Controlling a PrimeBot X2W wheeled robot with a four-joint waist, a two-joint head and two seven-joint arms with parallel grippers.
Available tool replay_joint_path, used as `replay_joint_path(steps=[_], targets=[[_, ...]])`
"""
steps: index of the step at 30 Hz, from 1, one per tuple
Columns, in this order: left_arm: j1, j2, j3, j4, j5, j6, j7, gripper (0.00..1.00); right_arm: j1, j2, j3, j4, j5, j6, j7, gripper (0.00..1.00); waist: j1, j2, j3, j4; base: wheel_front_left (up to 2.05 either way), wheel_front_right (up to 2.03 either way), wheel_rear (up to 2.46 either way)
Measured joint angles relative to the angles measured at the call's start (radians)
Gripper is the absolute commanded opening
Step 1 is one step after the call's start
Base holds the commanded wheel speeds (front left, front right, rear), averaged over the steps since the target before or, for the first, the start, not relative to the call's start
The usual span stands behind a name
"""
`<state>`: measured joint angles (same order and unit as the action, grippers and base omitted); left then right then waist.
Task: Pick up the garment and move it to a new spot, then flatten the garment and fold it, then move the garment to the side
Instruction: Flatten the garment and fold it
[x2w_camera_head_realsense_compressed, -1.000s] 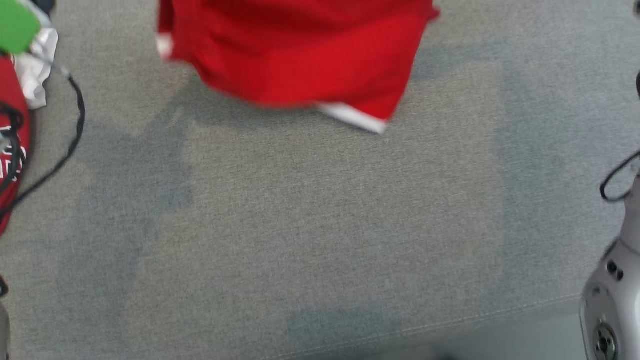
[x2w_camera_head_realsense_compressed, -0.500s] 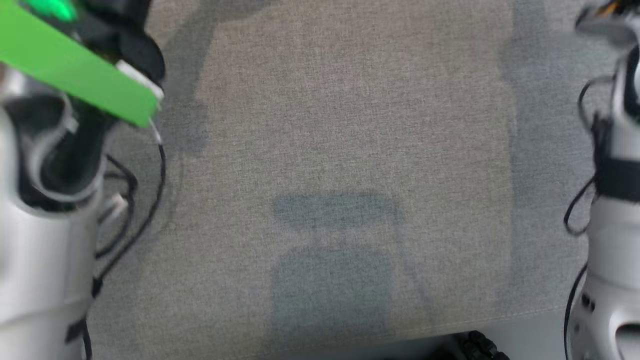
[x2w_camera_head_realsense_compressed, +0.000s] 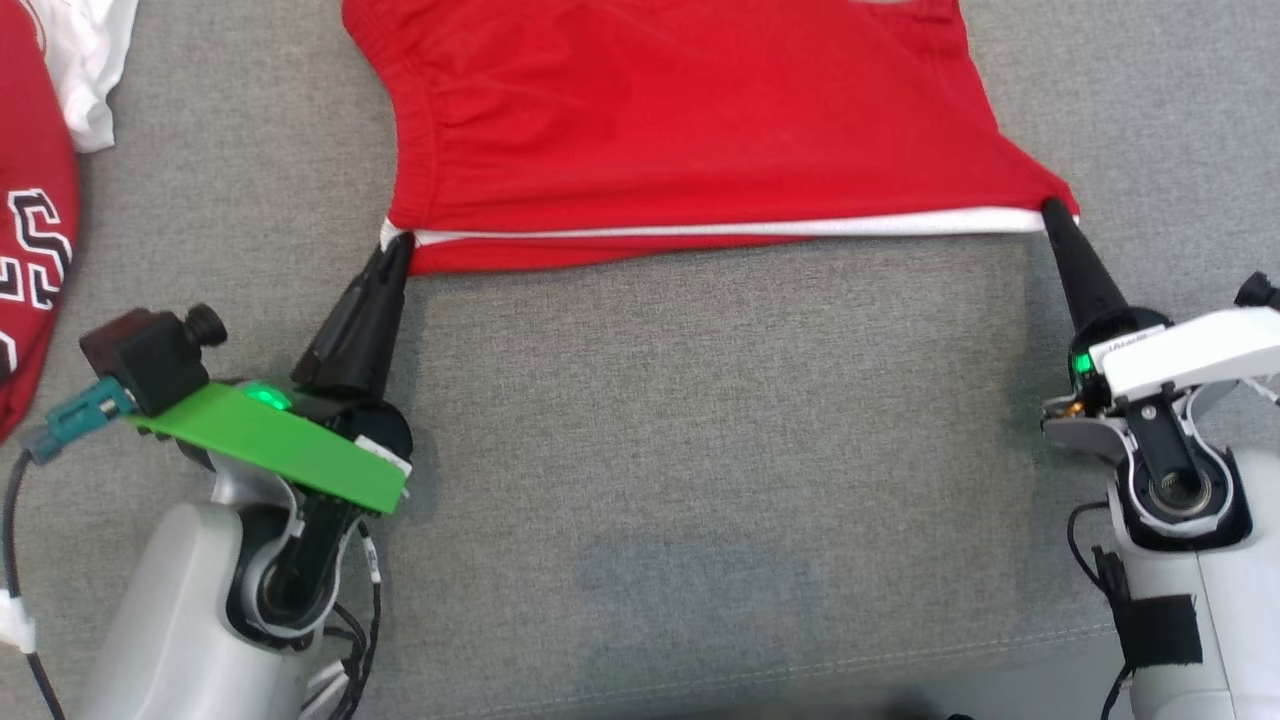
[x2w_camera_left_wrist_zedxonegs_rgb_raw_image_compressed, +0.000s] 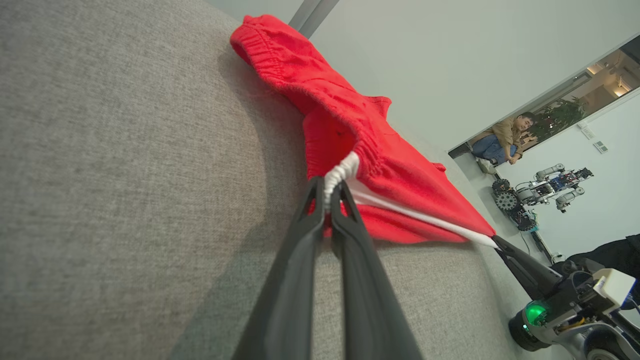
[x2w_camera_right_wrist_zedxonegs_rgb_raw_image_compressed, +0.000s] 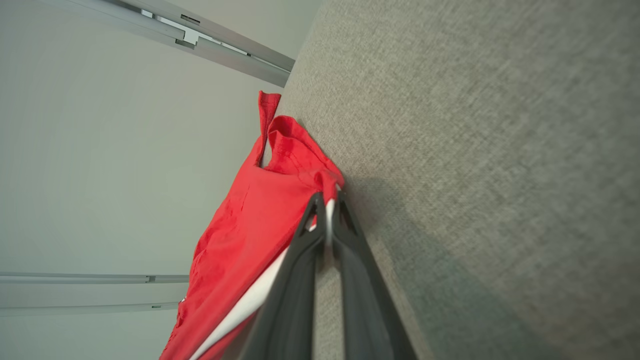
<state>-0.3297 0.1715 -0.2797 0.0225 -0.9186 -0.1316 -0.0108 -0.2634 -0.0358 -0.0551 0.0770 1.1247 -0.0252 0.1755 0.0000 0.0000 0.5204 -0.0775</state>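
The garment (x2w_camera_head_realsense_compressed: 690, 130) is red cloth with a white band along its near edge, spread across the far half of the grey surface (x2w_camera_head_realsense_compressed: 700, 420). My left gripper (x2w_camera_head_realsense_compressed: 396, 244) is shut on the near left corner of the garment. My right gripper (x2w_camera_head_realsense_compressed: 1050, 208) is shut on the near right corner, and the white band runs taut between the two. In the left wrist view the gripper (x2w_camera_left_wrist_zedxonegs_rgb_raw_image_compressed: 330, 192) pinches bunched white edging of the garment (x2w_camera_left_wrist_zedxonegs_rgb_raw_image_compressed: 360, 150). In the right wrist view the gripper (x2w_camera_right_wrist_zedxonegs_rgb_raw_image_compressed: 327, 202) clamps the garment (x2w_camera_right_wrist_zedxonegs_rgb_raw_image_compressed: 250, 230) at its white edge.
Another red garment with white lettering (x2w_camera_head_realsense_compressed: 30, 240) and a white cloth (x2w_camera_head_realsense_compressed: 95, 60) lie at the far left. The surface's front seam (x2w_camera_head_realsense_compressed: 900, 650) runs near the bottom. In the left wrist view a seated person (x2w_camera_left_wrist_zedxonegs_rgb_raw_image_compressed: 505, 137) and another wheeled robot (x2w_camera_left_wrist_zedxonegs_rgb_raw_image_compressed: 540, 192) are in the background.
The head camera has kept about the same view. The garment now lies stretched flat between both grippers, which are in view at its near corners.
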Motion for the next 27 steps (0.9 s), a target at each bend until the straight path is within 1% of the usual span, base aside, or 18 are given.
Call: replay_joint_path(steps=[2, 4, 7, 9, 12, 16, 17, 19, 21, 22, 24, 27], targets=[[0.029, -0.003, -0.018, 0.001, 0.000, 0.000, -0.030, 0.00, 0.038, 0.000, -0.004, 0.010, 0.001, 0.017, -0.001, 0.00, 0.0000, 0.0000, -0.026, 0.002, 0.00, 0.00, 0.00], [0.063, -0.005, -0.041, 0.002, 0.001, 0.000, -0.056, 0.00, 0.077, 0.002, -0.012, 0.015, 0.002, 0.020, -0.003, 0.00, 0.0000, 0.0000, -0.052, 0.004, 0.00, 0.00, 0.00], [0.124, -0.012, -0.076, 0.007, 0.003, 0.000, -0.095, 0.00, 0.140, -0.004, -0.021, 0.024, 0.000, 0.037, -0.008, 0.00, 0.0000, 0.0000, -0.090, 0.009, 0.00, 0.00, 0.00], [0.160, -0.011, -0.104, 0.017, 0.009, 0.000, -0.121, 0.00, 0.184, -0.020, -0.022, 0.028, -0.019, 0.044, -0.008, 0.00, 0.0000, 0.0000, -0.116, 0.013, 0.00, 0.00, 0.00], [0.200, -0.011, -0.134, 0.037, 0.011, 0.000, -0.151, 0.00, 0.239, -0.039, -0.022, 0.038, -0.058, 0.051, -0.024, 0.00, 0.0000, 0.0000, -0.152, 0.021, 0.00, 0.00, 0.00], [0.231, -0.012, -0.145, 0.066, 0.002, -0.001, -0.179, 0.00, 0.264, -0.041, -0.002, 0.049, -0.091, 0.052, -0.035, 0.00, 0.0000, 0.0000, -0.183, 0.029, 0.00, 0.00, 0.00], [0.244, -0.008, -0.148, 0.082, -0.001, 0.000, -0.190, 0.00, 0.273, -0.041, 0.014, 0.050, -0.108, 0.060, -0.037, 0.00, 0.0000, 0.0000, -0.201, 0.034, 0.00, 0.00, 0.00], [0.246, -0.005, -0.151, 0.093, -0.001, 0.000, -0.190, 0.00, 0.274, -0.042, 0.022, 0.051, -0.118, 0.061, -0.045, 0.00, 0.0000, 0.0001, -0.209, 0.036, 0.00, 0.00, 0.00], [0.251, -0.001, -0.158, 0.108, -0.003, 0.000, -0.197, 0.09, 0.276, -0.042, 0.033, 0.054, -0.138, 0.068, -0.053, 0.00, 0.0000, 0.0000, -0.224, 0.041, 0.00, 0.00, 0.00], [0.252, -0.001, -0.164, 0.113, -0.011, 0.000, -0.198, 0.11, 0.277, -0.042, 0.035, 0.054, -0.143, 0.068, -0.057, 0.00, 0.0000, 0.0000, -0.230, 0.042, 0.00, 0.00, 0.00], [0.252, -0.004, -0.181, 0.126, -0.021, 0.000, -0.199, 0.20, 0.281, -0.044, 0.035, 0.054, -0.153, 0.068, -0.068, 0.00, 0.0000, 0.0000, -0.240, 0.045, 0.00, 0.00, 0.00], [0.252, -0.009, -0.205, 0.135, -0.030, 0.000, -0.207, 0.26, 0.298, -0.055, 0.034, 0.054, -0.163, 0.068, -0.075, 0.00, -0.0001, 0.0000, -0.250, 0.050, 0.00, 0.00, 0.00]])
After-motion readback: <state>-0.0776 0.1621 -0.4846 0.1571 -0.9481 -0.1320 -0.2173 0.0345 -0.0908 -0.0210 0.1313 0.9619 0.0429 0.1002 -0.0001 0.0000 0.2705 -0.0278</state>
